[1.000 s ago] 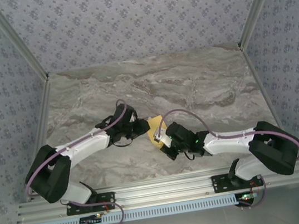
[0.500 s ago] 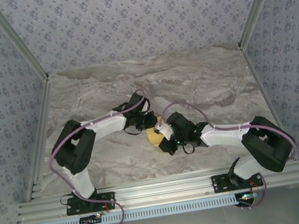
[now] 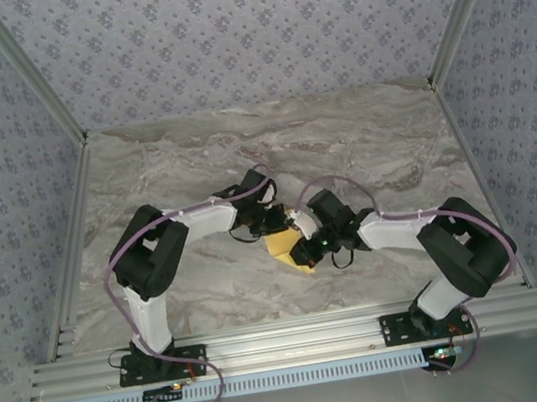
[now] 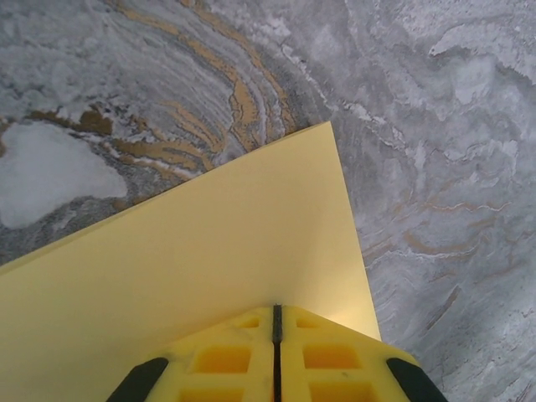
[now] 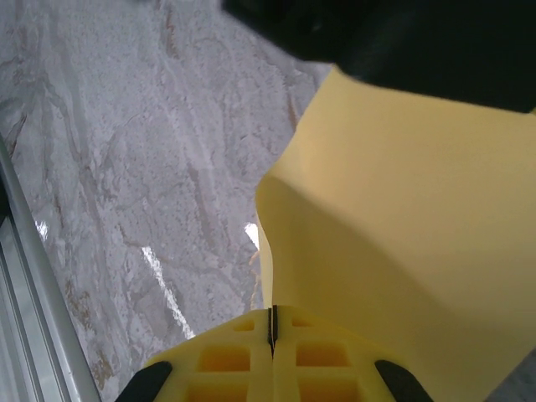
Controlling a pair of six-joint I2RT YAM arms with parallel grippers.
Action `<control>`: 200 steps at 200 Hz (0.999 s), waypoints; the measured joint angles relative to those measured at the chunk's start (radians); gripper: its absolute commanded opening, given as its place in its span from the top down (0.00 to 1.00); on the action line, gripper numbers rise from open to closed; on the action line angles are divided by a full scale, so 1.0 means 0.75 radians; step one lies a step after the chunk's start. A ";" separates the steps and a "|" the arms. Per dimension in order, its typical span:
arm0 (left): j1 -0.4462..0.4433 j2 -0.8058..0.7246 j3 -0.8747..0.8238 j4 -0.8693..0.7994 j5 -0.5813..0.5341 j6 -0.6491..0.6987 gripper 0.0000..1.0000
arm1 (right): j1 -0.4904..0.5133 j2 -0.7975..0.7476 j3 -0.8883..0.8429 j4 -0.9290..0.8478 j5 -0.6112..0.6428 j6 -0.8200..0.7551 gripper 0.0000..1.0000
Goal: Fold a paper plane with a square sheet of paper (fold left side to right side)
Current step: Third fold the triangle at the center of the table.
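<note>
The square sheet of paper (image 3: 284, 248) is plain yellow and sits at the table's middle, between the two arms. My right gripper (image 3: 302, 249) is shut on one edge. In the right wrist view the sheet (image 5: 402, 234) rises from the closed jaws of that gripper (image 5: 272, 311) and curls away to the right. My left gripper (image 3: 273, 226) meets the sheet's far side, and its dark body (image 5: 402, 42) crosses the top of the right wrist view. Seen from the left wrist, the left gripper (image 4: 276, 308) is shut, tips against the broad sheet (image 4: 209, 251). No paper shows in its slit.
The grey marble table (image 3: 362, 147) has open room behind and to both sides of the arms. An aluminium rail (image 3: 299, 338) runs along the near edge, and patterned walls close in the back and sides.
The left arm swung right to the sheet and its jaws closed. The right gripper, still holding the paper, shifted a little away from the rail.
</note>
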 measured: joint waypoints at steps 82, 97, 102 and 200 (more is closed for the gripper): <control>-0.015 0.010 0.000 0.031 -0.001 -0.001 0.96 | -0.098 0.078 0.054 -0.040 -0.012 0.023 1.00; -0.015 0.010 0.000 0.031 -0.001 0.000 0.97 | -0.111 0.088 0.058 -0.044 -0.012 0.023 1.00; -0.015 0.010 0.000 0.031 -0.001 0.000 0.97 | -0.114 0.091 0.058 -0.045 -0.012 0.023 1.00; -0.016 0.010 0.000 0.031 -0.001 0.000 0.97 | -0.135 0.107 0.058 -0.049 0.003 0.044 1.00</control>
